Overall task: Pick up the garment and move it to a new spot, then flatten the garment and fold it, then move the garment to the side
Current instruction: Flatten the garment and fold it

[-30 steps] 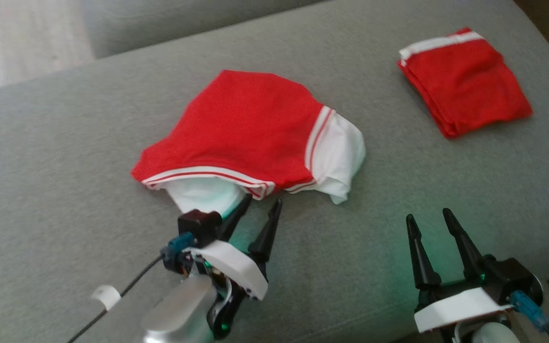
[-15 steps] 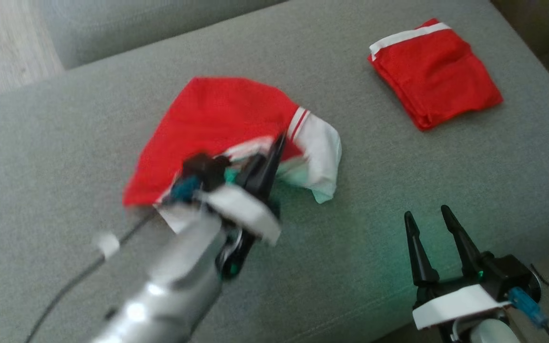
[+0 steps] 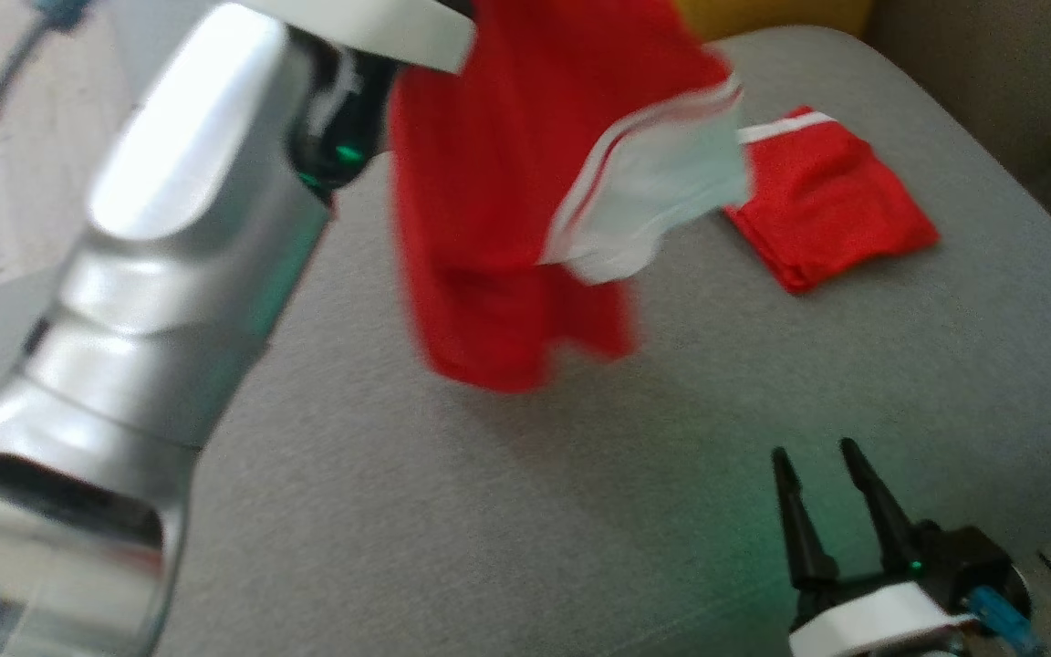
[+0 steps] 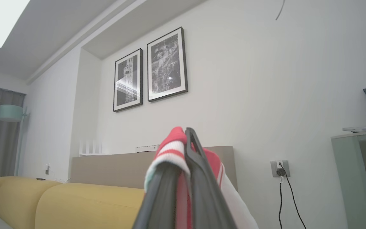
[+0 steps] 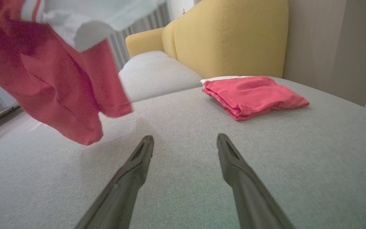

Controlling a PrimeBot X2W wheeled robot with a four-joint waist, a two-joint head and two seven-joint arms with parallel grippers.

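Since blur smears the garment (image 3: 489, 228), details are fuzzy; left gripper (image 4: 183, 149), up high above the sofa seat (image 3: 452, 529), clamps its striped hem, right gripper (image 3: 816, 454) gapes low over it.

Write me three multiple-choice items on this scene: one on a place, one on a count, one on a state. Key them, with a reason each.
1. The folded red garment lies: A on a wooden table; B on the floor; C on the grey sofa cushion.
2. Red garments in the head view: A one; B two; C three.
3. The right gripper is: A open and empty; B shut on cloth; C shut and empty.
Key: C, grey fabric lies all around it; B, the hanging red-and-white garment plus the folded one; A, its fingers stand apart with nothing between.
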